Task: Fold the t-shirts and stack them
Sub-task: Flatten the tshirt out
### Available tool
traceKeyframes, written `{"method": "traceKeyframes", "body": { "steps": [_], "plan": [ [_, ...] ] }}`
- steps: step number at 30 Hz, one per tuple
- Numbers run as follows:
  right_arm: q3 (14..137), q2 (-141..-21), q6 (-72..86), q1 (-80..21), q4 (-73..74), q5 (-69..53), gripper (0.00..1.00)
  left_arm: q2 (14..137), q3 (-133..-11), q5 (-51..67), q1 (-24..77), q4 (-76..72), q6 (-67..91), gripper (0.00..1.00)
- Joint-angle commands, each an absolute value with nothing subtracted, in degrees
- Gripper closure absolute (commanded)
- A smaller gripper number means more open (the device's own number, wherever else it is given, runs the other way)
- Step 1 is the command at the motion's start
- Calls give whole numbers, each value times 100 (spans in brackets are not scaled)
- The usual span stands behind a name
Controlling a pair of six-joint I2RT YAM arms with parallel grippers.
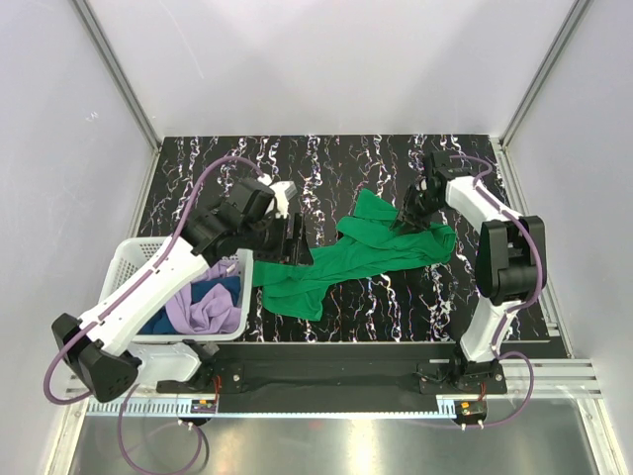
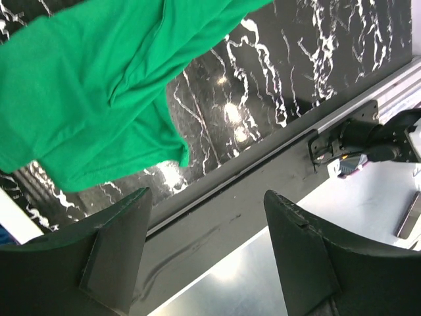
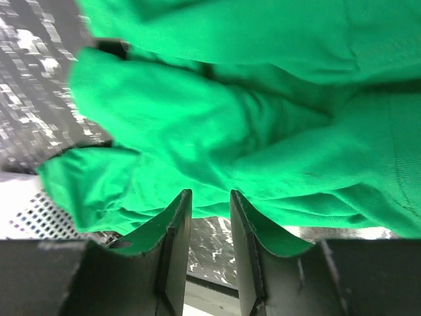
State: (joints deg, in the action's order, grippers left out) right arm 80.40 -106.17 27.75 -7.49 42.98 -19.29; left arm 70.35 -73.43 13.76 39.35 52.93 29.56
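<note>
Overhead view bright, even; glare spots on glossy surface (image 2: 231, 113) — right wrist view blurred, green t-shirt (image 3: 263, 131) soft.

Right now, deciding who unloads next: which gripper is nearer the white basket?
Left. The left gripper hangs just right of the basket; the right gripper is across the table at the green t-shirt.

Black white-veined marble table (image 1: 346, 158) enclosed by plain pale walls (image 1: 326, 59), evenly lit.

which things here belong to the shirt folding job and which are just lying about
Job:
green t-shirt, spread on the table
lilac t-shirt, in the basket
dark blue t-shirt, in the basket

Just there:
white basket
black marbled table
</note>
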Motion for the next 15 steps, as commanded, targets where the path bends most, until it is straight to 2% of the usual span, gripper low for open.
{"method": "traceKeyframes", "body": {
  "steps": [1, 7, 15],
  "plan": [
    [7902, -10696, 2786, -703, 4377, -1681, 63, 7215, -7672, 1302, 3911, 5246, 2839, 27],
    [7358, -10547, 3076, -194, 4500, -494, 66, 7146, -7664, 923, 3902, 5476, 2768, 26],
    [6873, -10293, 3270, 1168, 4868, 763, 70, 6961, -7348, 853, 3894, 5432, 2918, 26]
  ]
}}
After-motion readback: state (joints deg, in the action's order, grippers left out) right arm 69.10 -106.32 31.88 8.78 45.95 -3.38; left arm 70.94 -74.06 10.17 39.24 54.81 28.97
